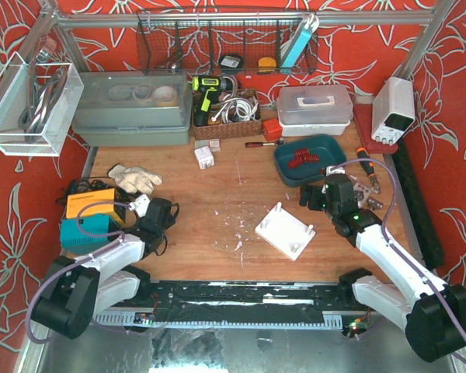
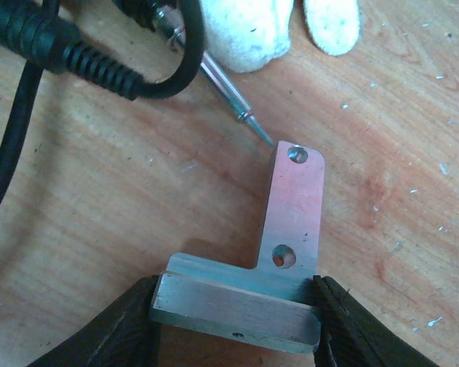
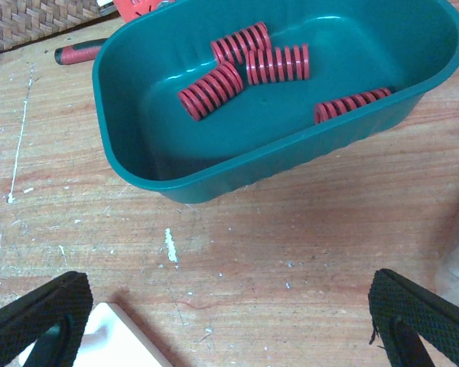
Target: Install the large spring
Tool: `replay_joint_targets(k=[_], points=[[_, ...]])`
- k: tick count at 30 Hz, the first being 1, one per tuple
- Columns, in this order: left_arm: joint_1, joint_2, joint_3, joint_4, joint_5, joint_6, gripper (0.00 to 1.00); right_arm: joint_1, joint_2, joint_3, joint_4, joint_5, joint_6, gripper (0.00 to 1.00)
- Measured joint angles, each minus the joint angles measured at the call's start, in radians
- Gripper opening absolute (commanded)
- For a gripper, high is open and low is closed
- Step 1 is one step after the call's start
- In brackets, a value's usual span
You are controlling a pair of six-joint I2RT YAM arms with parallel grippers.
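You cannot read any text, label, brand or number in these views. The front panel of the power supply point(image 1: 394, 109) is too small to read, and the orange box point(image 1: 89, 203) and the teal box point(image 1: 84, 231) show no legible marking.

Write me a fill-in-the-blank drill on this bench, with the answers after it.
1. The tub holds ___ red springs.
2. The right gripper hangs ___ and empty in front of the tub.
3. The left gripper is ___ on the metal bracket.

Missing words: four; open; half open.
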Motion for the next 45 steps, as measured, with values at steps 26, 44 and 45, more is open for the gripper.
replay_joint_targets(k=[26, 44, 45], points=[[-0.026, -0.294, 0.079, 0.098, 0.39, 0.236, 1.0, 0.0, 0.252, 0.284, -0.144, 0.059, 0.153, 0.95], [-0.422, -0.002, 0.058, 0.411, 0.416, 0.498, 1.0, -0.013, 0.826, 0.741, -0.266, 0.132, 0.311, 0.46], [-0.422, 0.002, 0.053, 0.412, 0.407, 0.507, 1.0, -0.014, 0.848, 0.759, -0.27, 0.133, 0.321, 0.46]])
